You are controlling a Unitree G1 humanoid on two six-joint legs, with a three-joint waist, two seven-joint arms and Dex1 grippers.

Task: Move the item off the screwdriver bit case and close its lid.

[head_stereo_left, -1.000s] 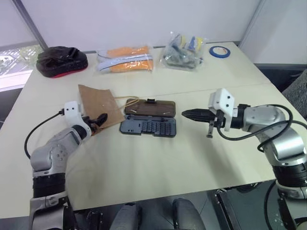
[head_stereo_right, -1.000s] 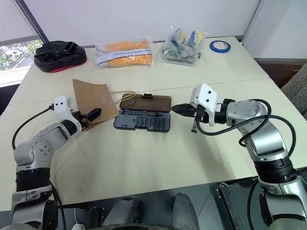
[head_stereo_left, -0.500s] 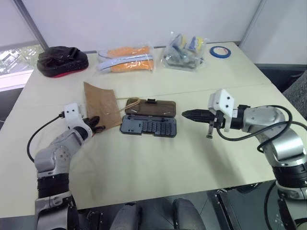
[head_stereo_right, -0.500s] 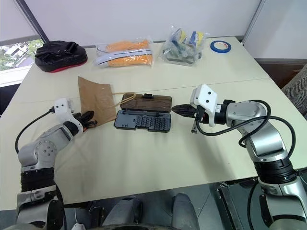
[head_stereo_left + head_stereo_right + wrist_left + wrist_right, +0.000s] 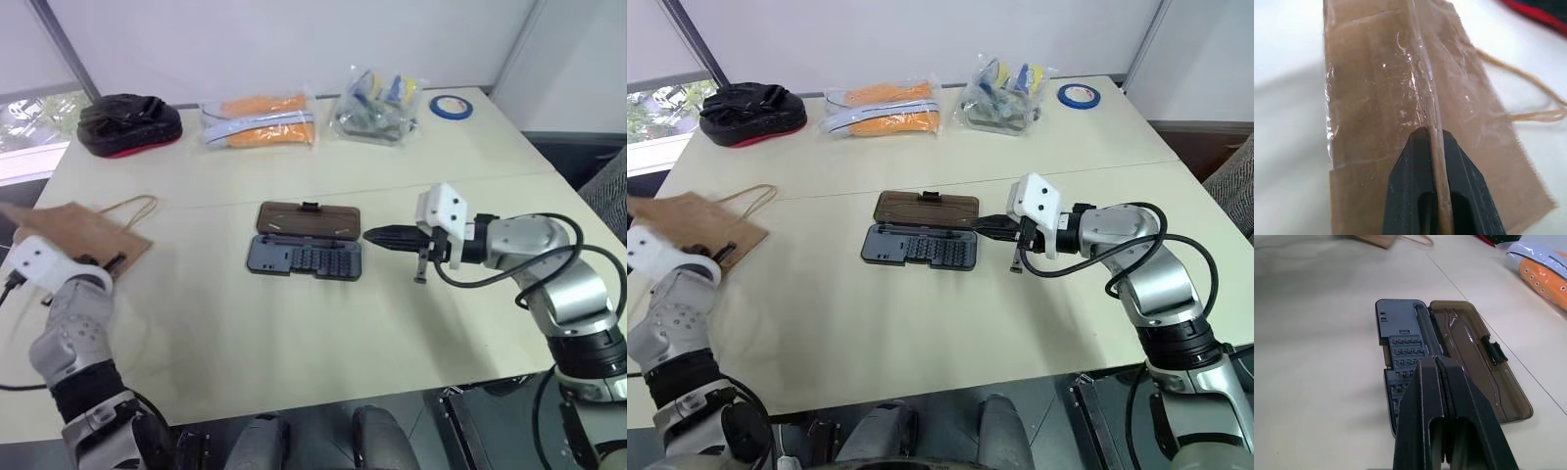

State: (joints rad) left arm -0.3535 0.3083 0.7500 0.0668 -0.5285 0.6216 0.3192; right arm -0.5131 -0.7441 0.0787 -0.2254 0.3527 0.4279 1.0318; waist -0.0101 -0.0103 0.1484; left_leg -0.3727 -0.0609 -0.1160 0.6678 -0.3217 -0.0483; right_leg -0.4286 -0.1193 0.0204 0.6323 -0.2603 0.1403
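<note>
On the pale table (image 5: 294, 333), the left gripper (image 5: 1432, 147) pinches the paper bag (image 5: 83, 233); the right gripper (image 5: 380, 235), closed and empty, points at the open case (image 5: 304, 257).

Left gripper (image 5: 1436, 142), jaws clamped, reaches far left; right gripper (image 5: 377, 235), jaws together, points left.

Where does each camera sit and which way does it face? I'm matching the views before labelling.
Head eyes: look down over the table; both arms show.
Left wrist: looks along the left gripper, shut on the paper bag.
Right wrist: looks along the shut right gripper at the open bit case and lid.
Shared: case, lid and bag also appear from the head.
</note>
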